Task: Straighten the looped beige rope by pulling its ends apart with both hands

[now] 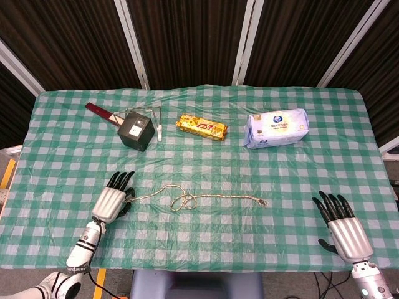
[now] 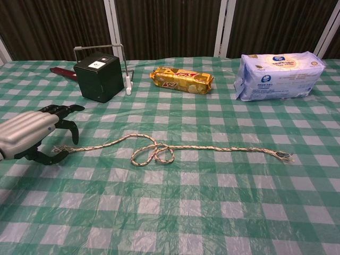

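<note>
Left hand at the rope's end, right hand waiting

Nearest me, my right hand [image 1: 346,229] sits at the desk's [image 1: 206,252] near right edge, fingers spread wide, holding nothing. My left hand [image 2: 33,137] curls over the beige rope's [image 2: 159,151] left end; I can't tell whether it grips. The rope lies mid-desk, looped. Far back: black box [image 1: 136,131], biscuit pack [image 1: 201,127], tissue pack [image 1: 276,128].

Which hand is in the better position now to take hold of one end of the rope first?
The left hand: its fingers curl around the rope's frayed left end. The right hand is open, well away from the other end.
</note>
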You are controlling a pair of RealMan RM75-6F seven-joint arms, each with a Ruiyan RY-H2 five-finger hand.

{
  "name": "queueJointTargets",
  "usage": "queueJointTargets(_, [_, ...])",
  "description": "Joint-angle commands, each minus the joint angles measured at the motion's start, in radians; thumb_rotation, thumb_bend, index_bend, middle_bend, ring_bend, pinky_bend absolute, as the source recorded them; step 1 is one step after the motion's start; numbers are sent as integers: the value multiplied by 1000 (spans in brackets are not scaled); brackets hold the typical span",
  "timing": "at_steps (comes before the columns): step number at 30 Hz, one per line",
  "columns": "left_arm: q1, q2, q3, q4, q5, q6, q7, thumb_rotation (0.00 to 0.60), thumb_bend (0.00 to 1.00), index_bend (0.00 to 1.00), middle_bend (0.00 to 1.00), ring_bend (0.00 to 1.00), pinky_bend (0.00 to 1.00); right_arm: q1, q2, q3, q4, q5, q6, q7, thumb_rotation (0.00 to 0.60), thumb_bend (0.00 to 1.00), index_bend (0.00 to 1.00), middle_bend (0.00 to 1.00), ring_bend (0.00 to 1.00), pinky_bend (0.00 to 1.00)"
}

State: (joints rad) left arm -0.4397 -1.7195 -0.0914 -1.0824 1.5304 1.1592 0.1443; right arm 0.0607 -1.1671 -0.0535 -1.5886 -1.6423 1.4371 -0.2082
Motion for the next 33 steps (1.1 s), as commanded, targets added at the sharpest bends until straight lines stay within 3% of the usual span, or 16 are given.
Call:
queueJointTargets(1, [-4,-13,4,32,-11,-4,-12,600,410,459,0,0,0,-1,2,-1,0,-3,2,4,600,191,0,0,0,0])
queueJointTargets(26, [-23,-36,24,89,-48,-20,-20,600,414,572,0,0,0,0,4,-2,-5,-1,0,1,600,191,0,0,0,0])
queueJointTargets(33, [-18,-17,32,62,-39,8,-20,600,414,599,0,0,0,17,-13,0,7,1,-29,-3,600,192,0,0,0,0])
